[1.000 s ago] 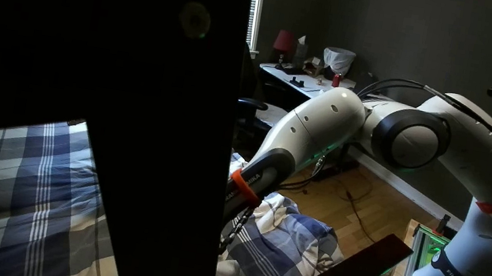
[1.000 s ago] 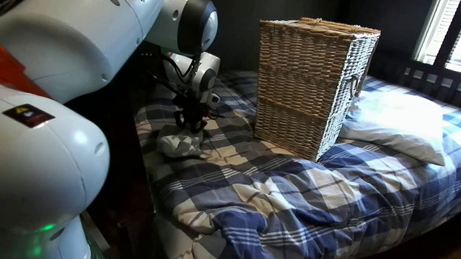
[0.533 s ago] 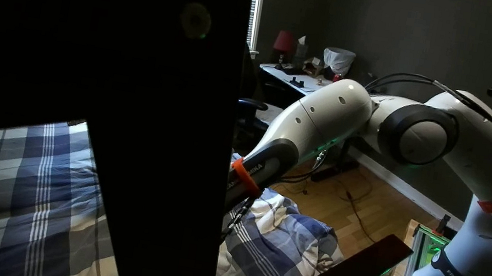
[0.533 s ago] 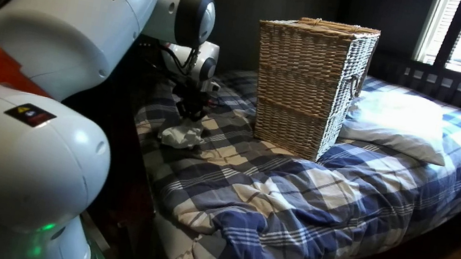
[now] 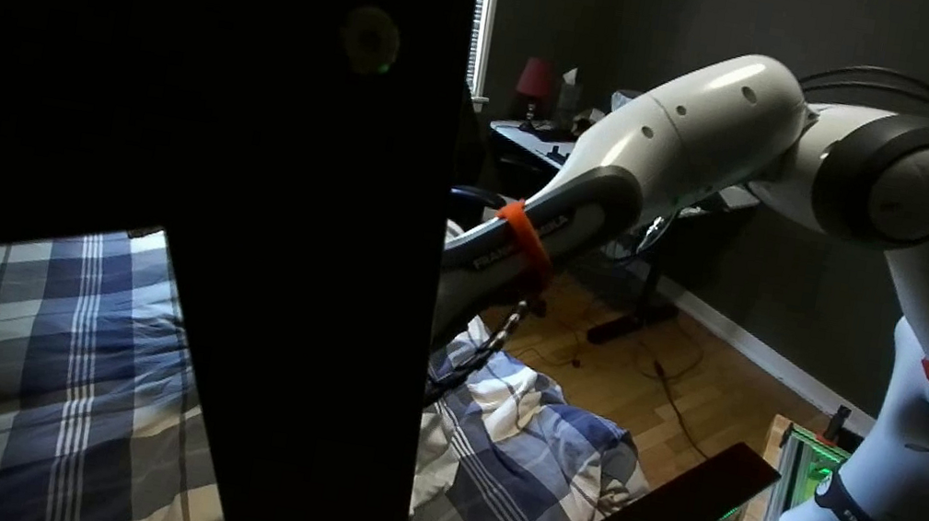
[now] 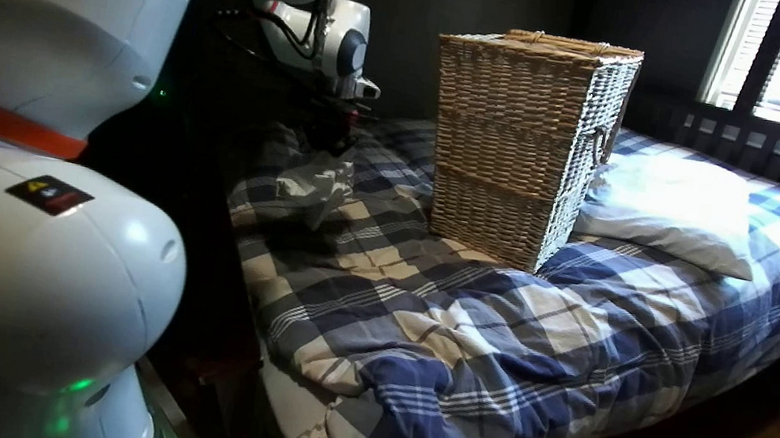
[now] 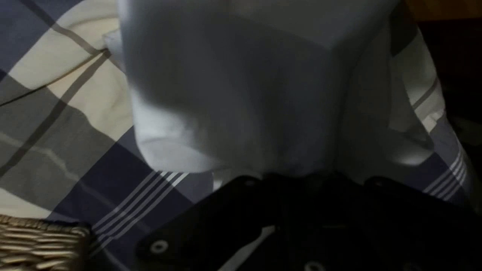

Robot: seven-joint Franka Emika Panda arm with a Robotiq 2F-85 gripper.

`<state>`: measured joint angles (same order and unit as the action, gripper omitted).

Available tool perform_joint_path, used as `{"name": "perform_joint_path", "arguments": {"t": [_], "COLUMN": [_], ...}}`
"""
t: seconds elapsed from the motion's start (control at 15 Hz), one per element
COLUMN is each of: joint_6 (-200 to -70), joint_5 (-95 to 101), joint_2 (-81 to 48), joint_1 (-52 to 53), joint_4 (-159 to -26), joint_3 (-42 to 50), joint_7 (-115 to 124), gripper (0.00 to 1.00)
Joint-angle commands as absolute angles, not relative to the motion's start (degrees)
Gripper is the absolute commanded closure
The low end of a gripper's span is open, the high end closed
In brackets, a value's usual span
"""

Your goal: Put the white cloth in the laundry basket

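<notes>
White cloth (image 7: pixel 241 98) clamped in downward pincer (image 7: pixel 301 178); arm (image 5: pixel 720 119) arched, wrist (image 6: pixel 344 46) over bed (image 6: pixel 529 388).

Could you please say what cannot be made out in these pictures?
Wrist view: the white cloth is cut off by the top edge.
Wrist view: the gripper is too dark to show its exact hold.
In an exterior view: a large dark shape hides the gripper.
In an exterior view: the wicker laundry basket hides its inside behind its walls.
In an exterior view: shadow obscures whether the white cloth touches the plaid comforter.
</notes>
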<state>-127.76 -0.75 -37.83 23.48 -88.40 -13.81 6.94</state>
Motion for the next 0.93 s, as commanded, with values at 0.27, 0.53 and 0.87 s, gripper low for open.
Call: {"name": "perform_joint_path", "arguments": {"t": [0.27, 0.53, 0.87], "joint_6": [-133.4, -137.5, -135.6], "joint_5": [3.2, 2.9, 3.3], "joint_2": [-16.6, -10.4, -11.4], "joint_1": [21.3, 18.3, 17.9], "joint_4": [-104.3, -108.2, -105.9], "joint_3": [-10.0, -10.8, -11.1], "joint_7": [10.7, 7.5, 8.0], "gripper": [0.98, 0.98, 0.92]}}
